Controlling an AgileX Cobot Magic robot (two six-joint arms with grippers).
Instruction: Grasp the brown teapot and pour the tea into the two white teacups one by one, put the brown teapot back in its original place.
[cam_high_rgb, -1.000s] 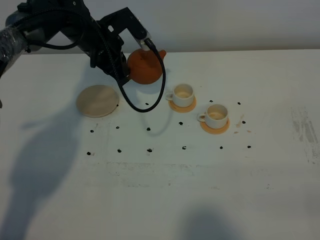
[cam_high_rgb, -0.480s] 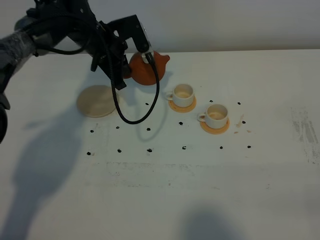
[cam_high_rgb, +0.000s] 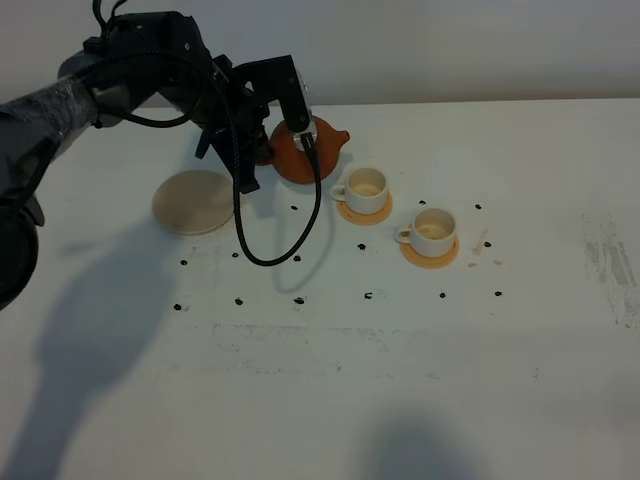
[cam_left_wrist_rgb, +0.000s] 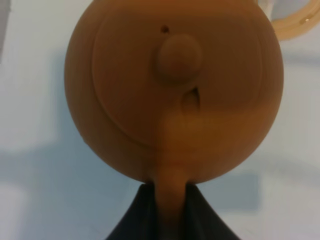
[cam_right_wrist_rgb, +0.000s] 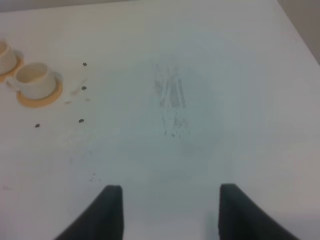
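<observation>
Squat reddish-brown clay teapot (cam_high_rgb: 290, 160) is clamped by its loop handle in my left fingers (cam_left_wrist_rgb: 132, 220), between the pale beige disc (cam_high_rgb: 190, 203) and the nearer small white cup (cam_high_rgb: 367, 184). Its handle-to-spout axis runs across the white desk (cam_high_rgb: 400, 350), spout toward that cup. My right fingers (cam_right_wrist_rgb: 112, 215) stand apart, holding nothing.

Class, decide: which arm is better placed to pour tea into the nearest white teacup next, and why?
Left. The left gripper grips the brown teapot by its handle, close to the nearest teacup. The right gripper hangs open and empty, away from the teapot.
</observation>
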